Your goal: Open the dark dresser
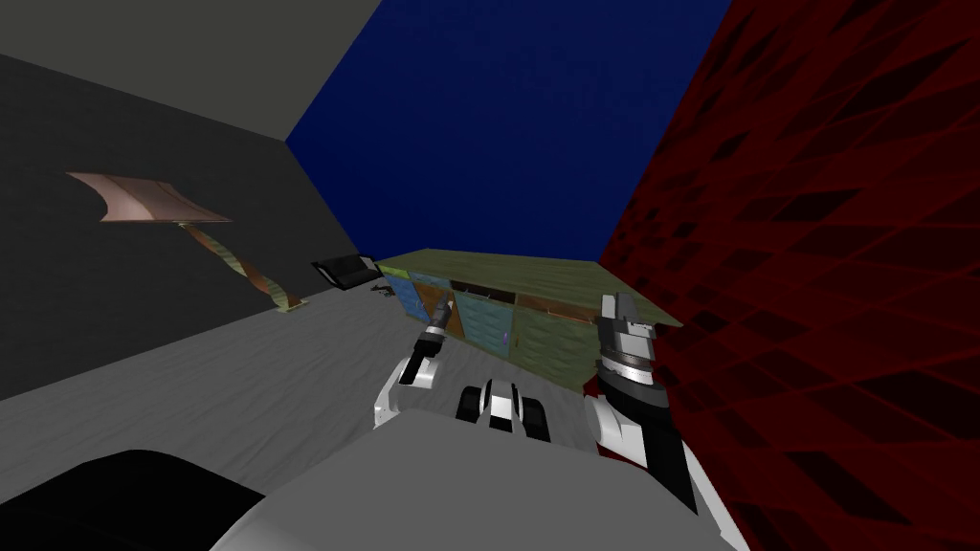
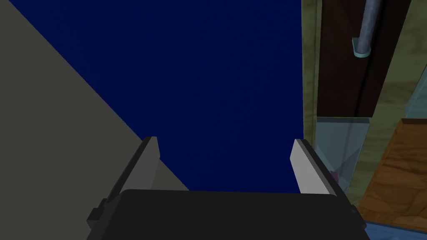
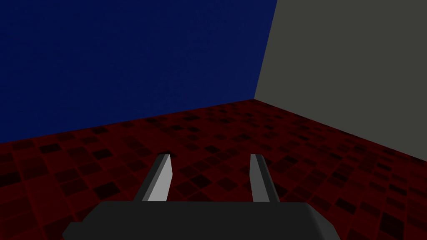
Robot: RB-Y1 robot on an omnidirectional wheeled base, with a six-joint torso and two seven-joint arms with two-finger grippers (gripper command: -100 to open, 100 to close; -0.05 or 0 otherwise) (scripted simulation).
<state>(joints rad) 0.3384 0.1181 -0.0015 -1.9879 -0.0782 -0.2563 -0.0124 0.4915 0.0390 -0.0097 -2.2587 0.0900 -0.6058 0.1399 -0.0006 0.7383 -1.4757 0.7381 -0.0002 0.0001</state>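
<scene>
Head view: left arm reaches toward dresser front, right arm upright.
Left jaws: wide, empty, near grey handle, itself cut off.
Right jaws: narrower, empty.

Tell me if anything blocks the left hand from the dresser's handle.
Nothing visible does. The left hand is open beside the dresser, and the grey bar handle lies just outside one finger, with nothing between them.

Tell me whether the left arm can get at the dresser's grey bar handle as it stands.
Probably yes, after a sideways shift. The left hand is open and empty at the dresser front; the grey bar handle lies outside one finger, not between them, and nothing stands in the way.
</scene>
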